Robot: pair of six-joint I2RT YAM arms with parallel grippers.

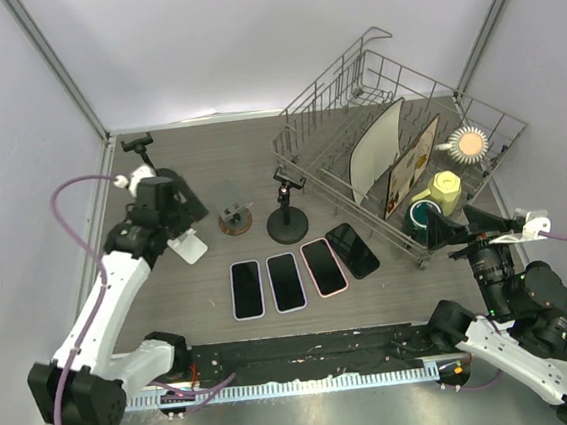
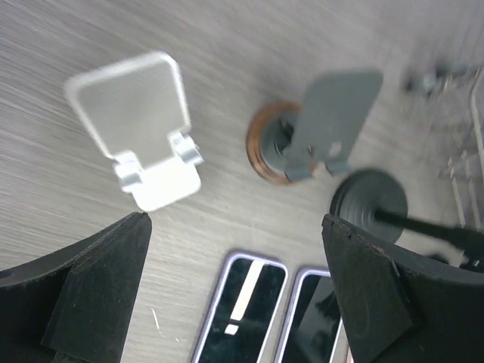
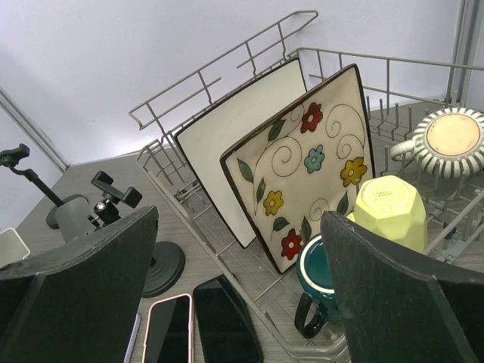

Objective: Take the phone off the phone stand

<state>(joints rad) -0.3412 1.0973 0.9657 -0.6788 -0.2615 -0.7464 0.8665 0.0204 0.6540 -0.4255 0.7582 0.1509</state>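
The left tool (image 2: 234, 223) hangs spread and empty over the grey wood-grain bench (image 1: 198, 160), just above the small white plastic phone stand (image 2: 144, 128), which stands bare. Four glossy dark-screened phones (image 1: 285, 282) lie flat in a row on the bench, just in front of the black round-footed pole stand (image 1: 287, 227), and the right tool (image 3: 238, 215) is spread too, off to their right

Bare table (image 1: 209, 164) is lying open at the far left, while the dish rack (image 1: 321, 133) is crowding the black stand (image 1: 287, 227) from the right and phones (image 1: 285, 283) are filling its near side.
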